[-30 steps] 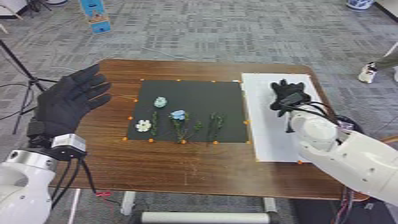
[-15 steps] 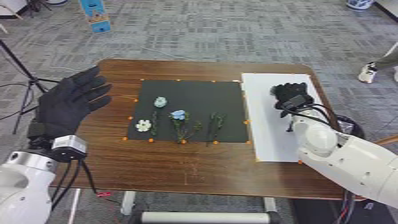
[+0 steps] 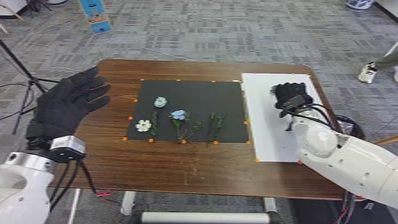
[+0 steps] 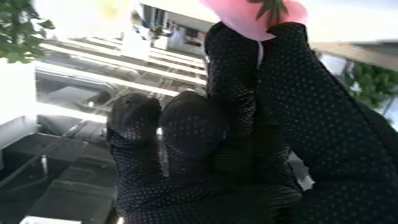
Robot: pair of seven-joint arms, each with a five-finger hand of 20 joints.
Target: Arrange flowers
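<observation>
Over the white sheet (image 3: 271,145), my right hand (image 3: 290,94) is curled. In the right wrist view, the thumb and a finger of my right hand (image 4: 233,75) pinch a pink flower (image 4: 235,14) with a green base. My left hand (image 3: 69,100) is held open, palm up, beside the table's left edge. Lying on the black mat (image 3: 200,90) are a pale blue flower (image 3: 160,102), a white flower (image 3: 143,126), a blue flower (image 3: 179,115) with a leafy stem, and a green sprig (image 3: 216,126).
Orange markers dot the edges of the mat. Brown tabletop (image 3: 191,172) surrounds mat and sheet. Green leaves (image 4: 18,32) appear beside my right hand in the right wrist view. A black tripod (image 3: 28,77) stands on the floor left of the table.
The right hand's spread fingers have curled in over the white sheet, and its forearm has shifted slightly. The left hand and the things on the mat have stayed put.
</observation>
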